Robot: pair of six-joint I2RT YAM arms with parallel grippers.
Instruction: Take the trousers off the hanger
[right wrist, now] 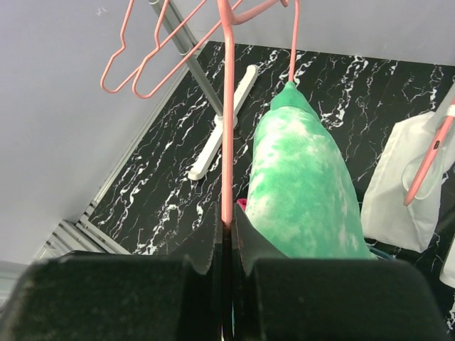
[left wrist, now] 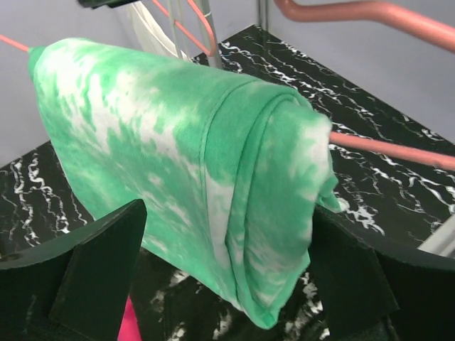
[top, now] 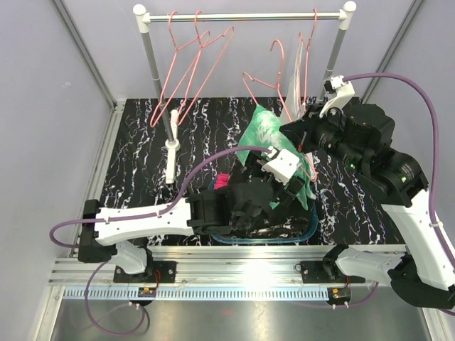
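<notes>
Green-and-white tie-dye trousers [left wrist: 185, 156] hang folded over the bar of a pink hanger [right wrist: 227, 142], above the black marbled table [top: 142, 142]. The left gripper [left wrist: 227, 249] is spread wide, one finger close at each side of the cloth's lower edge. The right gripper [right wrist: 227, 231] pinches the hanger's wire. Other hangers [top: 188, 71] hang well apart, leftward on the rail [top: 242, 15].

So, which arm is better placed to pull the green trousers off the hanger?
Left. The left claw is open with the green tie-dye trousers between its fingers; the right claw is shut on the pink hanger, probably steadying it.
</notes>
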